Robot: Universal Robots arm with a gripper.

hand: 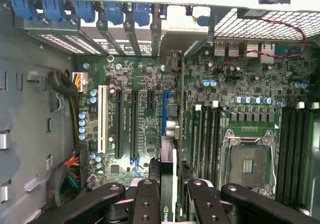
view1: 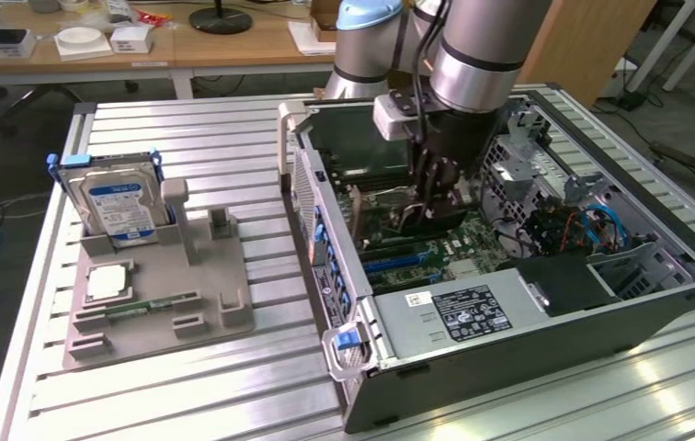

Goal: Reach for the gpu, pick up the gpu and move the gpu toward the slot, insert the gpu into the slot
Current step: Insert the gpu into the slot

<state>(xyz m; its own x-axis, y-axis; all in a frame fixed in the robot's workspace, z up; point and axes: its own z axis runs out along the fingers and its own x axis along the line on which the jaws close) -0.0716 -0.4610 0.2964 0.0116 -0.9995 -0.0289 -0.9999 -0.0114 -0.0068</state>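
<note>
- Slatted metal table [view1: 200,129]: carries everything listed below.
- Grey fixture tray [view1: 200,312], on the exterior view's left of the table. Contents:
  - hard drive [view1: 120,207] with a blue-white label, standing upright in the far holder;
  - square silver processor chip [view1: 108,280], lying flat near the tray's middle;
  - narrow green memory stick [view1: 139,306], lying flat just nearer than the chip.
- Open computer case [view1: 544,358], on the exterior view's right of the tray, lying with its open side up. Contents:
  - row of blue card latches [hand: 82,8] along the wall nearest the tray;
  - green motherboard [hand: 145,78] on the floor of the case, with a white slot [hand: 102,119], black slots beside it, a blue slot [hand: 166,113] and a processor socket [hand: 250,161];
  - gripper [hand: 169,176], reaching down into the middle of the case, its fingers [hand: 146,199] clamped on the gpu;
  - gpu [hand: 168,194], held edge-on between the fingers, in line with the blue slot; whether it sits in the slot cannot be told;
  - labelled power supply box [view1: 464,312] at the near end;
  - blue cables [view1: 599,225] by the far-right wall.
</note>
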